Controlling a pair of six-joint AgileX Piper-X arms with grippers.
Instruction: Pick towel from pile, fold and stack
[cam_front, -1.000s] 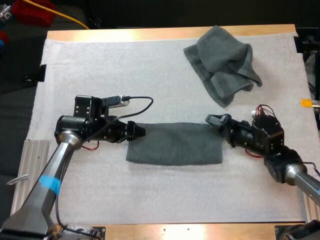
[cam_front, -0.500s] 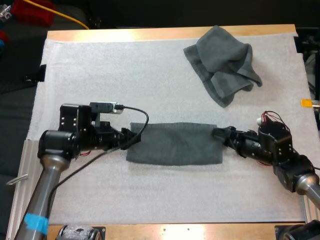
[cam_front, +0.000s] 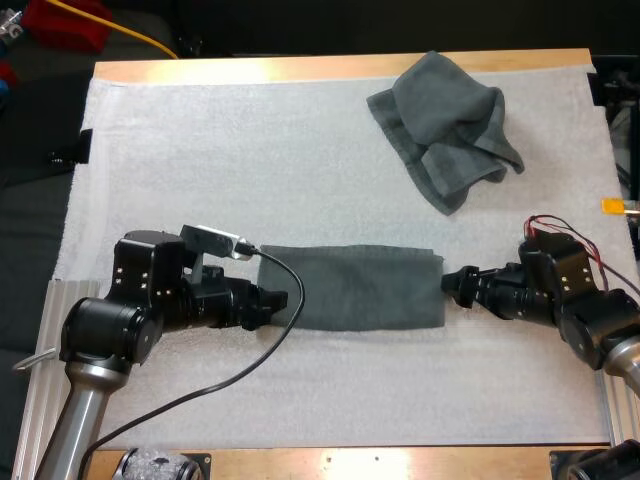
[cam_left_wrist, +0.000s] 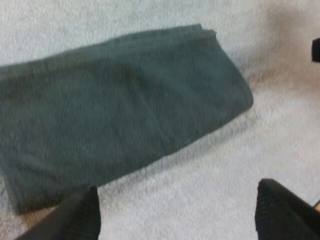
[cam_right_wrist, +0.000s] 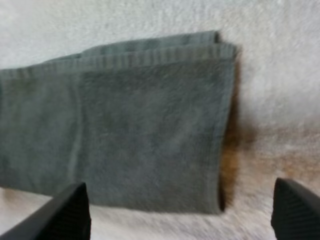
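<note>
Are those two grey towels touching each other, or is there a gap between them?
Apart. The high view shows a broad stretch of bare white mat between the crumpled towel at the far side and the folded towel lying flat between the arms.

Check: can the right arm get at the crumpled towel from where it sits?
Probably yes. The right gripper is open and holds nothing, just off the end of the folded towel, and only bare mat lies between it and the crumpled towel farther back. Nothing looks in the way.

folded towel (cam_front: 360, 288) corner beneath left claw (cam_front: 283, 300), one end cropped in wrist views
</note>
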